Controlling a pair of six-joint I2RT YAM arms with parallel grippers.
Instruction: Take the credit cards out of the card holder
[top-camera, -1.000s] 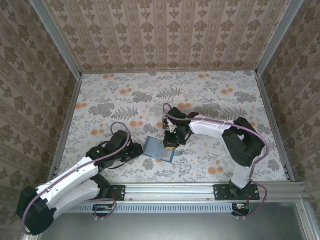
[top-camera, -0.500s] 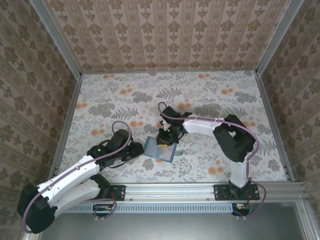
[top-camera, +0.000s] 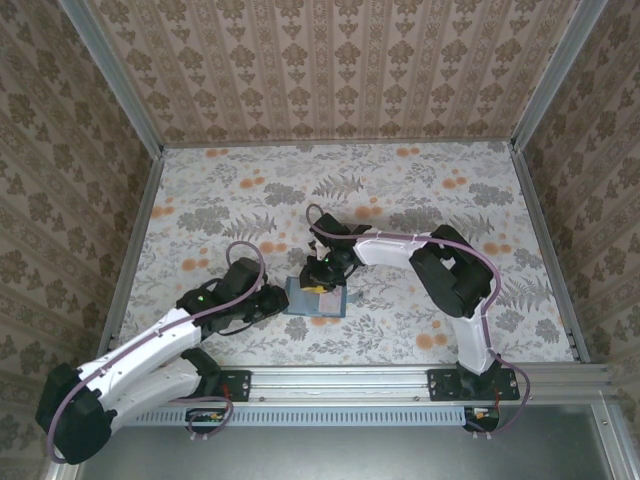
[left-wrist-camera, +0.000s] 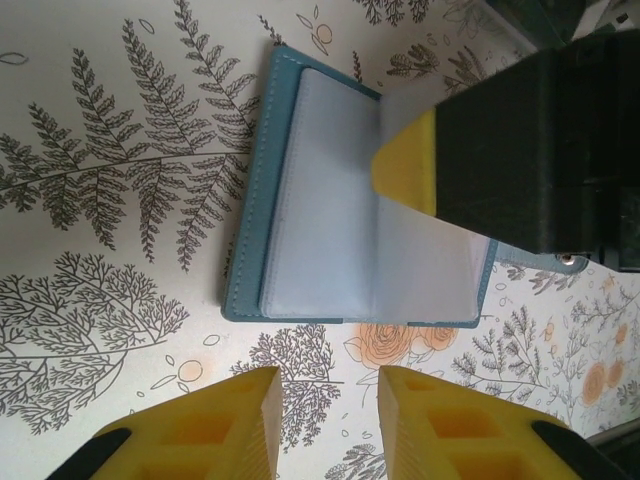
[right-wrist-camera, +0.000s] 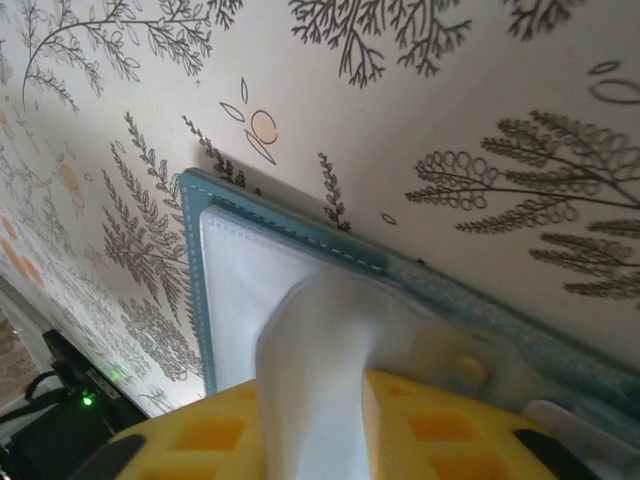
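Card holder (top-camera: 312, 300) lies open by the middle of the worktop's (top-camera: 450, 190) near edge. The right pincer (top-camera: 318, 278) has slid left onto it and now has its fingers parted around a pale sleeve (right-wrist-camera: 310, 330), so card pulling can likely begin. The left pincer (left-wrist-camera: 328, 395) hovers part open beside it.

My right yellow-fingered pincer (top-camera: 318, 281) reaches toward 9 o'clock, part open; my left yellow-fingered pincer (left-wrist-camera: 328, 385) hovers, fingers parted.

card holder (left-wrist-camera: 253, 200): 1 | lifted clear sleeve (right-wrist-camera: 312, 340): 1 | left gripper (left-wrist-camera: 325, 390): 1 | right gripper (right-wrist-camera: 318, 425): 1
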